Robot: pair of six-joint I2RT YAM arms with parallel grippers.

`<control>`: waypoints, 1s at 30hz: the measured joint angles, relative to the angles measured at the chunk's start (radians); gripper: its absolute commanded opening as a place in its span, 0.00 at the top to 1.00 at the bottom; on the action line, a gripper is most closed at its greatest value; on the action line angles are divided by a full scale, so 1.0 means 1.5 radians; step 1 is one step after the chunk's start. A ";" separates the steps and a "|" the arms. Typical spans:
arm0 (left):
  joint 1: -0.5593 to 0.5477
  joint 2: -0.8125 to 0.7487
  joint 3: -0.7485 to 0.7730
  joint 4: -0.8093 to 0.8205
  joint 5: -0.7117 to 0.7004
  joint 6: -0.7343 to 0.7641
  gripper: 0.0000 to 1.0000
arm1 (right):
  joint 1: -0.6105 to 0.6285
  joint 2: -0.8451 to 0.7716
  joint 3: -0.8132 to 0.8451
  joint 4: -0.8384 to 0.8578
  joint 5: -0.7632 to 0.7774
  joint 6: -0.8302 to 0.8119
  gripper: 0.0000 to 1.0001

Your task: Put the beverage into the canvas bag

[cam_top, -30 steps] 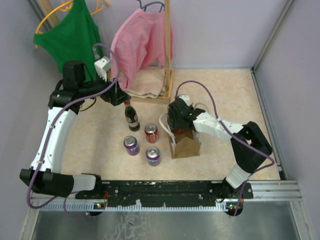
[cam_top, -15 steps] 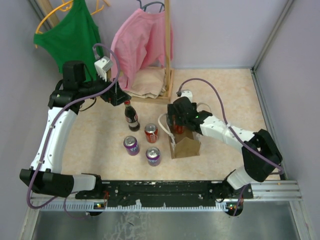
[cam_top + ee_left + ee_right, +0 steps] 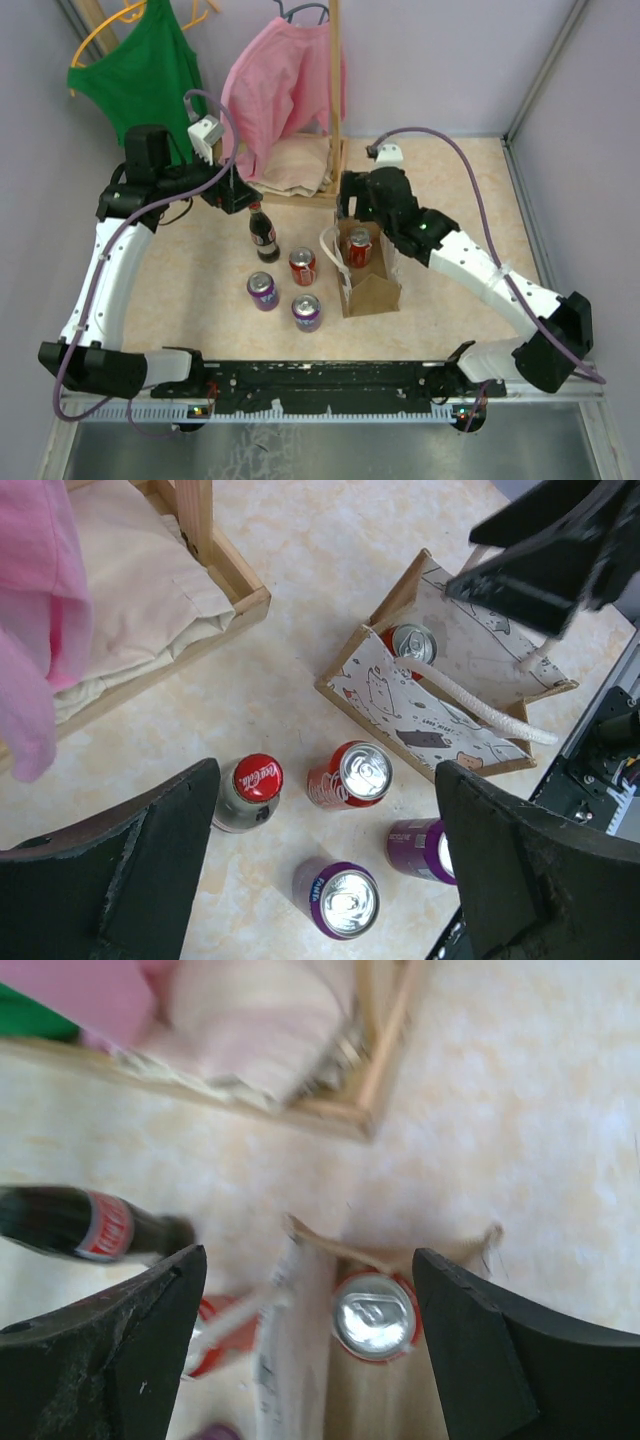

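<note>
Wide shot first: the pale desk [image 3: 460,190] carried everything, with the wooden rack [image 3: 335,100] at the back holding a pink top [image 3: 280,90] and a green top [image 3: 140,80], well clear of the action; the canvas bag [image 3: 372,290] stood upright and mouth-up near the middle of the desk, just right of the loose drinks, its white handle [image 3: 480,705] flopped outward over its left side, which by my read left the mouth free for a drop.

Up over the bag's far end, the right claw [image 3: 305,1265] hung with its fingers spread wide and nothing between them; the wrist view looked straight down past them, so it seemed lined up above the opening and not on any grip. The left claw [image 3: 327,780] was just as wide apart and just as empty, poised above the cluster of drinks; a sensible spot for picking the next one, I'd say.

Smaller stuff now: the cola bottle [image 3: 263,232] stood upright under the left arm, red cap up; and here was the one that counted: a red can [image 3: 359,250] sat upright inside the bag at its far end, top showing, so that beverage looked placed. A second red can [image 3: 302,266] waited on the desk just left of the bag; the left purple can [image 3: 263,291] and the front purple can [image 3: 306,312] stood close by it, all upright.
</note>
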 measured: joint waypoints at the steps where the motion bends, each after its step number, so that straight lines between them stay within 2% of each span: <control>1: 0.001 -0.004 -0.007 0.003 -0.002 -0.005 0.06 | 0.005 0.004 0.030 -0.004 0.001 -0.011 0.17; 7: 0.057 -0.035 -0.092 0.027 -0.013 -0.062 0.06 | 0.076 0.087 0.246 -0.004 -0.005 -0.095 0.17; 14: 0.136 -0.066 -0.163 0.042 -0.047 -0.114 0.05 | 0.154 0.248 0.388 -0.036 -0.036 -0.181 0.16; 22: 0.143 -0.103 -0.184 0.042 -0.074 -0.117 0.05 | 0.167 0.412 0.448 -0.199 -0.066 -0.191 0.16; 26: 0.143 -0.108 -0.185 0.042 -0.077 -0.117 0.05 | 0.168 0.422 0.449 -0.266 -0.072 -0.185 0.15; 30: 0.143 -0.107 -0.186 0.042 -0.078 -0.117 0.05 | 0.170 0.422 0.446 -0.283 -0.076 -0.173 0.14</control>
